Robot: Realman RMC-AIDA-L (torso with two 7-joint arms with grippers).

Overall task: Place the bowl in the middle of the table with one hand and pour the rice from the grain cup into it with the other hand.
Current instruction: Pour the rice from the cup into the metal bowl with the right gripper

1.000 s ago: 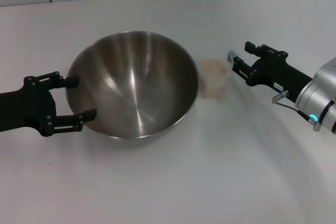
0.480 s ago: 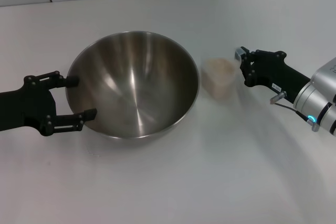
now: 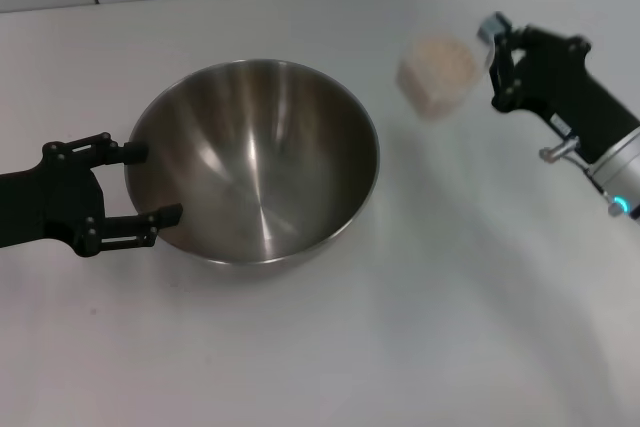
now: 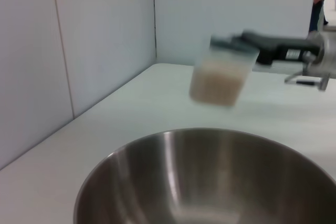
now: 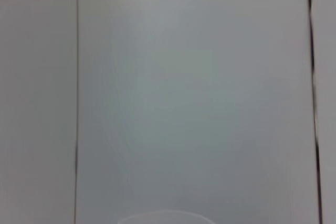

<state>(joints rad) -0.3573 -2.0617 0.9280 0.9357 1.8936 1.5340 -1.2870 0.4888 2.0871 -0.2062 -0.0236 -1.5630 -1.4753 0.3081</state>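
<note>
Up off the table (image 3: pixel 330 347), the right gripper (image 3: pixel 492 47) pinches the rice-filled cup (image 3: pixel 437 75) beside the bowl (image 3: pixel 255 159); the left gripper (image 3: pixel 150 183) straddles the bowl's rim, fingers spread. No readable writing.

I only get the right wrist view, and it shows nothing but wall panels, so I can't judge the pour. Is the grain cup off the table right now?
Observer: Yes. The right end effector holds the grain cup in the air above the table, to the right of the bowl and not over it yet.
Operator: Any rice in the bowl?
Observer: None that I can see. The bowl's inside is bare steel, and the rice is in the cup.
Operator: Where is the left arm?
Observer: The left end effector is open at the bowl's left side, up at the rim.
</note>
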